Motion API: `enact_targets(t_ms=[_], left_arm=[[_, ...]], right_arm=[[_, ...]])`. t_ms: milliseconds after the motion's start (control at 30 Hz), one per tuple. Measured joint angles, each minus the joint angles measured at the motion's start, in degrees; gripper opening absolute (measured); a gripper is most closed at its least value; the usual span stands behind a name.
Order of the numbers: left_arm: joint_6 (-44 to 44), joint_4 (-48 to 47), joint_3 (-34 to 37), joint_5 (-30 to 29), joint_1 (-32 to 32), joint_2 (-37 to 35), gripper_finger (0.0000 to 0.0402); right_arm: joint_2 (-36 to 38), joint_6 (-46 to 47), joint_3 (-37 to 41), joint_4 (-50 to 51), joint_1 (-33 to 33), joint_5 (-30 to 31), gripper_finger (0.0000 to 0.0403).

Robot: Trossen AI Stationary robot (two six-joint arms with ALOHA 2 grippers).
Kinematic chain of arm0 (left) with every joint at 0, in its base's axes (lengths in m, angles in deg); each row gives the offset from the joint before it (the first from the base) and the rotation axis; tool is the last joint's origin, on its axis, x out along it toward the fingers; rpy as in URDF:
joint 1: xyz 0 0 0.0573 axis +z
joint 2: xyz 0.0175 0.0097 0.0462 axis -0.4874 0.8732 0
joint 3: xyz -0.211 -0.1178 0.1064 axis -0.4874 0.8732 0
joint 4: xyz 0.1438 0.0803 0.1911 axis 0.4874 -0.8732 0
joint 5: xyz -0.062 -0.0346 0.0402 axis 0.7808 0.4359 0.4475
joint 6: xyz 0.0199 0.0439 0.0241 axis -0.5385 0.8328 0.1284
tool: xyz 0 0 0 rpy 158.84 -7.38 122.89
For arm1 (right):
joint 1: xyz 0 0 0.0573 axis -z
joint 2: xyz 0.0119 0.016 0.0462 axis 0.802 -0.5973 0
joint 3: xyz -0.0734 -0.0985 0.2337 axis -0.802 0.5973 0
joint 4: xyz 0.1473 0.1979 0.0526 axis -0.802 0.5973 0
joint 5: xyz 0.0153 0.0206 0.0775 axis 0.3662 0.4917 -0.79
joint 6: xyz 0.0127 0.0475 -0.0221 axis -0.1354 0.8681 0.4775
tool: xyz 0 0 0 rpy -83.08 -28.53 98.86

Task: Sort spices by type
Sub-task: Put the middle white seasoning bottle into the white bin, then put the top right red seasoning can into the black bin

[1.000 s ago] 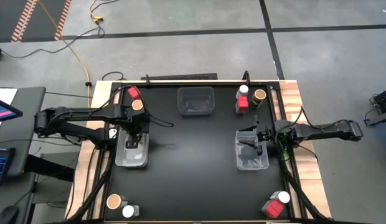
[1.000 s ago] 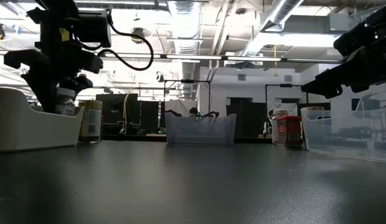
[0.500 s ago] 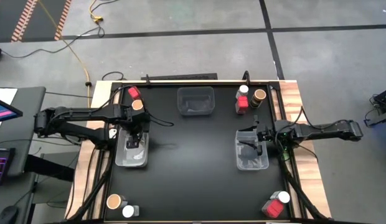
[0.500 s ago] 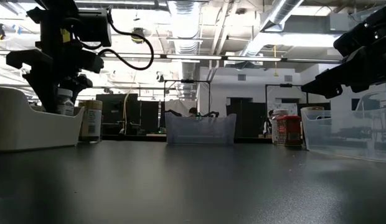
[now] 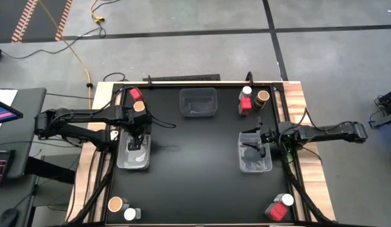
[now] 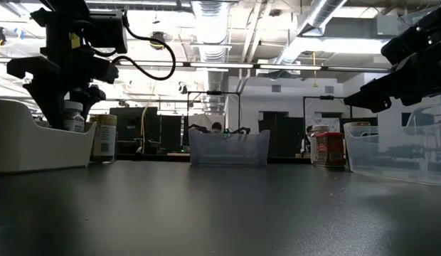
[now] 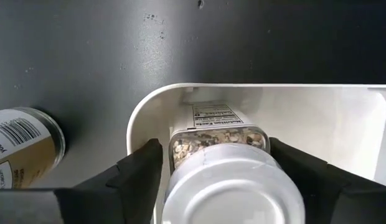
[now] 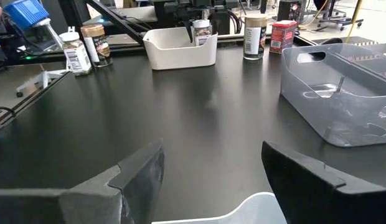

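My left gripper hangs over the white bin at the table's left, open around a white-capped square spice jar inside the bin's far end. My right gripper is open and holds nothing; it hovers over the clear bin at the right. The other spices stand upright on the table. A red one and a tan-lidded one are at far left. Three stand at far right. Two are at near left and two at near right. My left gripper is letting go of the white-capped jar, one finger on each side. The fingers come from above, pointing down. The jar stays upright inside the bin; the bin wall hides whether its base rests on the floor.
A third clear bin sits at the far middle of the table. The black tabletop between the bins is bare. The tan-lidded jar stands just outside the white bin's far corner, close to my left gripper. Raised rails edge the table.
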Motion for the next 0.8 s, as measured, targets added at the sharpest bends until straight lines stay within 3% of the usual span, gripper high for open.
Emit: enact_targets(t_ms=[400,800], left_arm=[[-0.4,-6.5,-4.6,0.0,0.0,-0.6,0.0276],[-1.9,-11.9,-9.9,0.5,0.0,-8.4,0.0275]], right_arm=[[0.0,0.0,0.0,0.0,0.0,0.0,0.0295],[0.0,0.0,0.0,0.0,0.0,0.0,0.0295]])
